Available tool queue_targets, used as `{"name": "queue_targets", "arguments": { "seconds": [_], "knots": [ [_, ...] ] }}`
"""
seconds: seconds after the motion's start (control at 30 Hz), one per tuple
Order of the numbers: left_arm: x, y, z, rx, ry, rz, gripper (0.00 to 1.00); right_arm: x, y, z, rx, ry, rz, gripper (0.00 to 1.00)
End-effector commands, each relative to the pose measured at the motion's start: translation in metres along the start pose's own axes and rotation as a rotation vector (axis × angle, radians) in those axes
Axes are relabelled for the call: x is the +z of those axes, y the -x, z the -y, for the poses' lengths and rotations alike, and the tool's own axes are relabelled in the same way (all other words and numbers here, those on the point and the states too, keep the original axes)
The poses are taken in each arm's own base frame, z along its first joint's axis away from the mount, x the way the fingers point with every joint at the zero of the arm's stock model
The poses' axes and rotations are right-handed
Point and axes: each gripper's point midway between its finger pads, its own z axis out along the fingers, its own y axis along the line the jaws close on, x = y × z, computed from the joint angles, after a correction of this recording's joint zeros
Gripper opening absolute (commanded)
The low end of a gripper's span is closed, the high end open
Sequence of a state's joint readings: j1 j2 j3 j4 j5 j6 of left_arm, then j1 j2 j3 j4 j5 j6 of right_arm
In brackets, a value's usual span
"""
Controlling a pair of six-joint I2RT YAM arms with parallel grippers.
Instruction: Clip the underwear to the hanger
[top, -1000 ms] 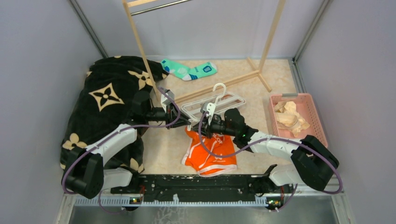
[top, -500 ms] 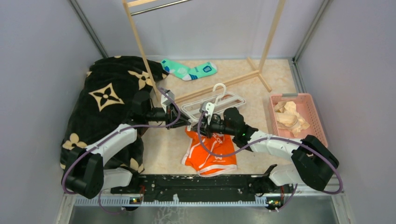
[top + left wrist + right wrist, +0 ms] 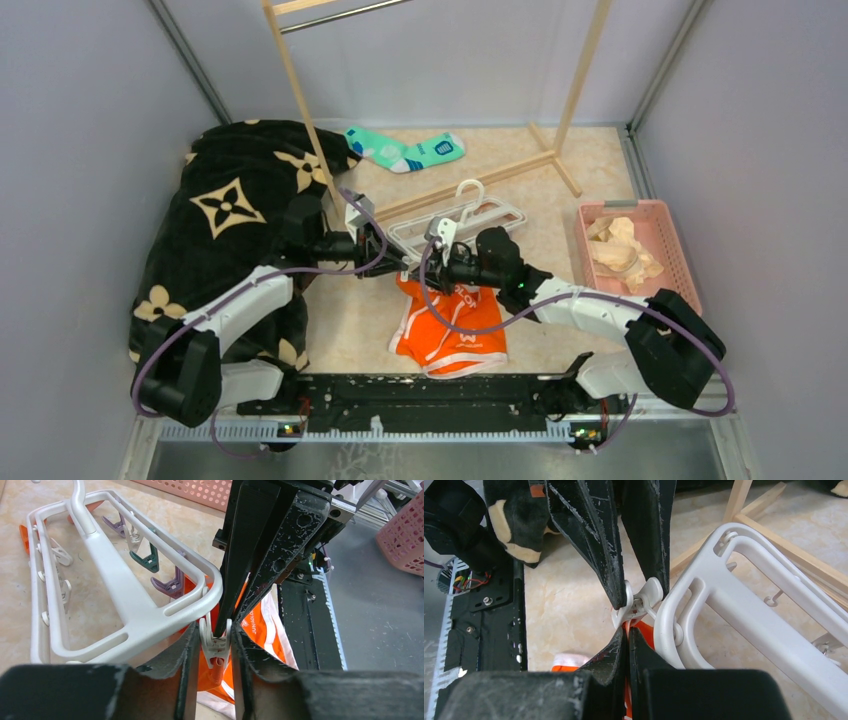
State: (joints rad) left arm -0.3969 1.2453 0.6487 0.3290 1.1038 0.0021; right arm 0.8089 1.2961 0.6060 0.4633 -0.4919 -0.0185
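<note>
The orange underwear [image 3: 450, 325] lies on the floor in front of the arms, its top edge lifted. The white hanger [image 3: 462, 222] lies flat behind it. My left gripper [image 3: 402, 262] is opening on a white clip [image 3: 216, 649] at the hanger's [image 3: 125, 605] near corner and eases off its handles. My right gripper [image 3: 432, 266] is shut on the underwear's edge [image 3: 644, 628] and holds it right at that clip [image 3: 636, 605]. In the left wrist view the underwear [image 3: 260, 625] shows under the clip. My two grippers almost touch, tip to tip.
A black blanket with gold flowers [image 3: 235, 210] lies at the left under my left arm. A teal sock [image 3: 405, 152] and a wooden rack's base [image 3: 480, 178] are behind the hanger. A pink basket [image 3: 672, 262] with beige cloth stands at the right.
My right gripper has stayed put with the underwear's edge. The left gripper and the hanger have stayed put.
</note>
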Motion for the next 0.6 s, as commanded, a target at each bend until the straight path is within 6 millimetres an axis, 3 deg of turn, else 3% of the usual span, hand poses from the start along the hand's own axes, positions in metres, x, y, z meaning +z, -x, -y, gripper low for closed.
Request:
{"name": "queue_targets", "arguments": {
  "seconds": [0.0,0.13,0.23,0.3,0.4,0.47,0.5,0.57],
  "knots": [
    [-0.0011,0.014,0.0044,0.055,-0.008,0.016,0.35,0.0044,0.0543,0.0027,-0.084,0.004,0.136,0.0],
    [-0.0011,0.0144,0.0051,0.05,-0.009,0.016,0.47,0.0051,0.0533,0.0038,-0.081,0.001,0.135,0.0],
    [-0.0011,0.0149,0.0049,0.047,-0.007,0.017,0.5,0.0058,0.0525,0.0039,-0.08,0.002,0.133,0.0],
    [-0.0013,0.0151,0.0043,0.042,-0.003,0.018,0.61,0.0063,0.052,0.0038,-0.078,0.003,0.131,0.0],
    [-0.0011,0.0156,0.0042,0.038,-0.001,0.019,0.68,0.0067,0.0506,0.0045,-0.077,0.002,0.127,0.0],
    [-0.001,0.0164,0.0039,0.037,0.001,0.021,0.83,0.0073,0.0489,0.0048,-0.077,0.001,0.122,0.0],
    [-0.0012,0.0169,0.0038,0.034,0.003,0.022,0.96,0.0074,0.0481,0.0054,-0.076,0.0,0.12,0.0],
    [-0.0012,0.0196,0.0032,0.032,0.009,0.027,0.99,0.0079,0.0472,0.0062,-0.076,-0.003,0.116,0.0]
  ]
}}
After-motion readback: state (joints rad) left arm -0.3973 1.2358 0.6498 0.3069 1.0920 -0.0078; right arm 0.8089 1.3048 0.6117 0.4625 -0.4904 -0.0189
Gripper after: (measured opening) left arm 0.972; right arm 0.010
